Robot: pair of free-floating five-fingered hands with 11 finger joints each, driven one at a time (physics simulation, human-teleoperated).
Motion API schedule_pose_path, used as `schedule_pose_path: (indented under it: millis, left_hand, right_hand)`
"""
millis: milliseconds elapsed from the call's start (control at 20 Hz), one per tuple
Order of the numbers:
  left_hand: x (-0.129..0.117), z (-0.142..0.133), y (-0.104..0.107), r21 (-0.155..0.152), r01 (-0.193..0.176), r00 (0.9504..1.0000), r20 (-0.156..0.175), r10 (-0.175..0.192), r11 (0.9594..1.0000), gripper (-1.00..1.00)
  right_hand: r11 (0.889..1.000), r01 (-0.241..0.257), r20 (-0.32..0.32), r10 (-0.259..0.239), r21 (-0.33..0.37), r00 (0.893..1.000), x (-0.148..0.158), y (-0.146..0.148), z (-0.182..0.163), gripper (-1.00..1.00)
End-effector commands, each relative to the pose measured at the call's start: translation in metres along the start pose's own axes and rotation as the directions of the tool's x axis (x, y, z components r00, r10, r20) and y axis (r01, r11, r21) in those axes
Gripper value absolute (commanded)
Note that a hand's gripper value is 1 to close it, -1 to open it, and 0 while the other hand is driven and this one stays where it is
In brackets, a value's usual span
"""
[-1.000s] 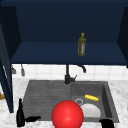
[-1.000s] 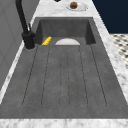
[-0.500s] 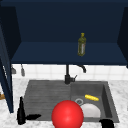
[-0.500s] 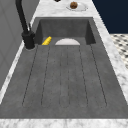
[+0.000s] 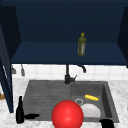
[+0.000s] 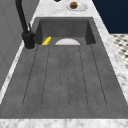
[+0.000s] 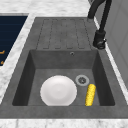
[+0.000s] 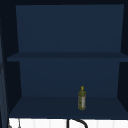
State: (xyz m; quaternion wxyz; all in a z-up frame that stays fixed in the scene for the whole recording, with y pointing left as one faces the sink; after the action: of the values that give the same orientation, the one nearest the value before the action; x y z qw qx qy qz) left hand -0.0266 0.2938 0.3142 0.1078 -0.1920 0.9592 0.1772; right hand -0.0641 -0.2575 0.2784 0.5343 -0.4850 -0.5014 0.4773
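The left hand [image 5: 31, 116] hangs low over the front edge of the drainboard [image 6: 65, 75]. Its fingers look stretched out flat toward the right and hold nothing, though the dark shape is hard to read. The right hand [image 5: 107, 123] sits at the front right corner of the sink [image 7: 32, 67]; I cannot tell whether it is clenched or released. A red ball [image 5: 67, 114] floats in front of the sink, between the two hands and touching neither. In the basin, a white plate [image 7: 58, 90] lies flat beside the drain, with a corn cob [image 7: 90, 94] lying just to its side near the tap [image 7: 100, 37], where both can be rinsed. An olive bottle [image 8: 82, 98] stands upright on the cabinet's lowest shelf [image 8: 50, 107].
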Motion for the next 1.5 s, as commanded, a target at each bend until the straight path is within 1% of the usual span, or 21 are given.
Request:
schedule_pose_path:
  millis: [0, 650, 750, 800, 850, 900, 950, 1000, 1050, 1100, 1150, 1200, 1250, 1300, 1450]
  left_hand:
    - [-0.008, 0.004, 0.005, -0.136, -0.046, 0.9989, -0.016, 0.044, 0.9896, -1.0]
    - [-0.038, 0.02, 0.02, -0.165, -0.054, 0.9985, -0.005, 0.054, 0.9849, -1.0]
    - [-0.038, 0.02, 0.021, -0.175, -0.055, 0.9985, -0.018, 0.052, 0.9831, -1.0]
    - [-0.036, 0.019, 0.017, -0.174, -0.05, 0.9987, -0.011, 0.049, 0.9834, -1.0]
    - [-0.035, 0.019, 0.011, -0.127, -0.041, 0.9992, -0.005, 0.04, 0.9911, -1.0]
    - [-0.032, 0.018, 0.005, -0.104, -0.029, 0.9996, -0.001, 0.029, 0.9942, -1.0]
    - [-0.032, 0.015, 0.005, -0.098, -0.017, 0.9998, 0.01, 0.018, 0.995, -1.0]
    - [-0.037, 0.017, 0.006, -0.08, -0.027, 0.9995, -0.017, 0.026, 0.9965, -1.0]
    - [-0.036, 0.019, 0.01, -0.045, -0.017, 0.9998, -0.004, 0.017, 0.9988, -1.0]
    - [-0.034, 0.019, 0.012, -0.043, -0.016, 0.9999, 0.002, 0.016, 0.9989, -1.0]
    - [-0.026, 0.027, 0.022, -0.041, -0.027, 0.9996, 0.006, 0.027, 0.9988, -1.0]
    - [-0.029, 0.022, 0.013, -0.052, -0.055, 0.9985, 0.004, 0.055, 0.9971, -1.0]
    - [-0.031, 0.018, 0.008, -0.147, -0.078, 0.997, -0.018, 0.076, 0.9861, -1.0]
    - [-0.03, 0.019, 0.01, -0.176, -0.073, 0.9973, -0.008, 0.073, 0.9817, -1.0]
    - [-0.026, 0.019, 0.013, -0.182, -0.075, 0.9972, -0.01, 0.075, 0.9804, -1.0]
  right_hand:
    - [1.0, 0.0, 0.0, 0.0, 0.0, 1.0, 0.0, 0.0, 0.0, 0.0]
    - [1.0, 0.0, 0.0, 0.0, 0.0, 1.0, 0.0, 0.0, 0.0, 0.0]
    - [1.0, 0.0, 0.0, 0.0, 0.0, 1.0, 0.0, 0.0, 0.0, 0.0]
    - [1.0, 0.0, 0.0, 0.0, 0.0, 1.0, 0.0, 0.0, 0.0, 0.0]
    - [1.0, 0.0, 0.0, 0.0, 0.0, 1.0, 0.0, 0.0, 0.0, 0.0]
    - [1.0, 0.0, 0.0, 0.0, 0.0, 1.0, 0.0, 0.0, 0.0, 0.0]
    - [1.0, 0.0, 0.0, 0.0, 0.0, 1.0, 0.0, 0.0, 0.0, 0.0]
    - [1.0, 0.0, 0.0, 0.0, 0.0, 1.0, 0.0, 0.0, 0.0, 0.0]
    - [1.0, 0.0, 0.0, 0.0, 0.0, 1.0, 0.0, 0.0, 0.0, 0.0]
    - [1.0, 0.0, 0.0, 0.0, 0.0, 1.0, 0.0, 0.0, 0.0, 0.0]
    - [1.0, 0.0, 0.0, 0.0, 0.0, 1.0, 0.0, 0.0, 0.0, 0.0]
    - [1.0, 0.0, 0.0, 0.0, 0.0, 1.0, 0.0, 0.0, 0.0, 0.0]
    - [1.0, 0.0, 0.0, 0.0, 0.0, 1.0, 0.0, 0.0, 0.0, 0.0]
    - [1.0, 0.0, 0.0, 0.0, 0.0, 1.0, 0.0, 0.0, 0.0, 0.0]
    - [1.0, 0.0, 0.0, 0.0, 0.0, 1.0, 0.0, 0.0, 0.0, 0.0]
